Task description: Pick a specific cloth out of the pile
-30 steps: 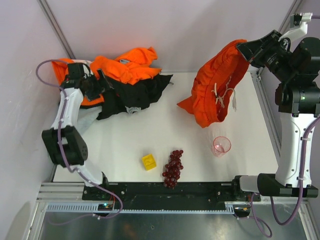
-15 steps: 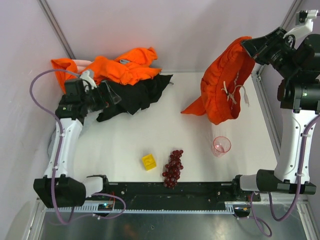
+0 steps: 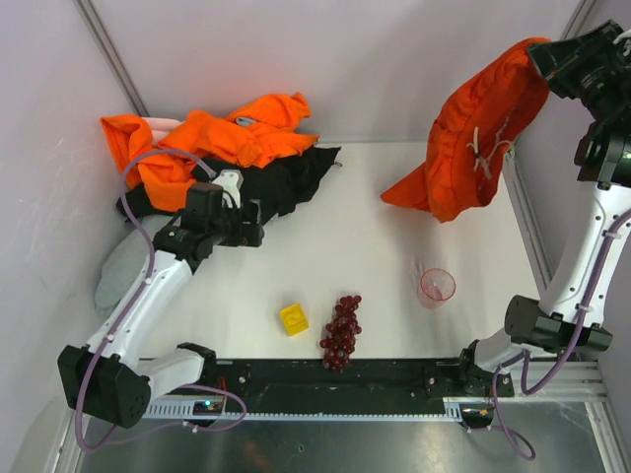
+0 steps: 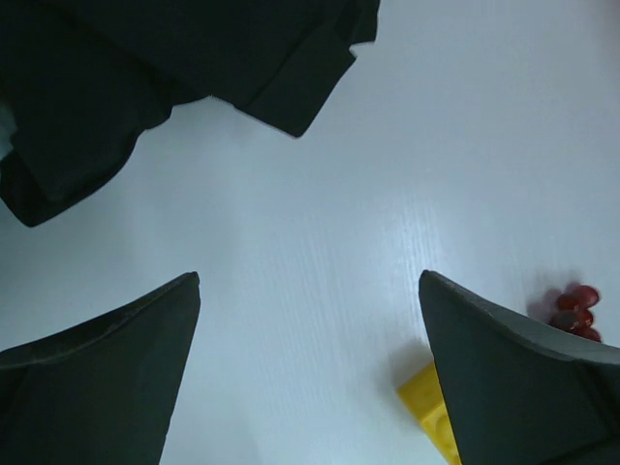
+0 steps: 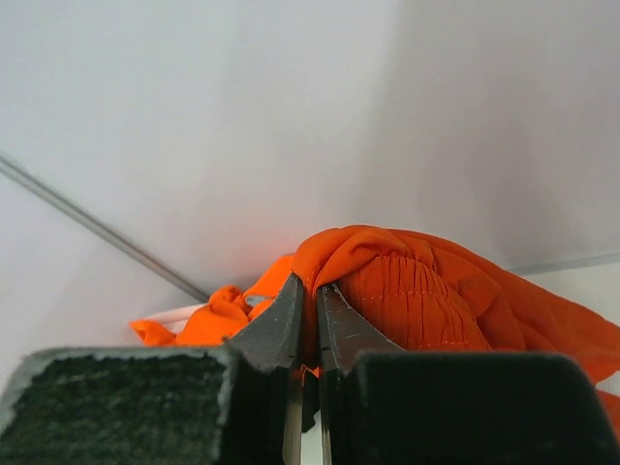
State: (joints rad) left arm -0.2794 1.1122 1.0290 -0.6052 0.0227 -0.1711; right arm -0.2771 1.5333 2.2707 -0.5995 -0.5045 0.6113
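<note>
Cloth (image 3: 473, 148) aloft at right edge, pile (image 3: 237, 143) far-left

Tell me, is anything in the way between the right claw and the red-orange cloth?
No, nothing visible. The right gripper is shut on the cloth itself, holding it up in the air, well apart from the pile.

The cloth (image 3: 473, 158) is deep red-orange with a white cord (image 3: 481, 146). The pile (image 3: 237, 138) is bright orange and black, with a grey piece (image 3: 118, 271) at its left. The worktop (image 3: 345, 236) is white. The block (image 3: 294, 318) is yellow, the grapes (image 3: 341, 332) dark red, the cup (image 3: 437, 287) clear pink.
</note>
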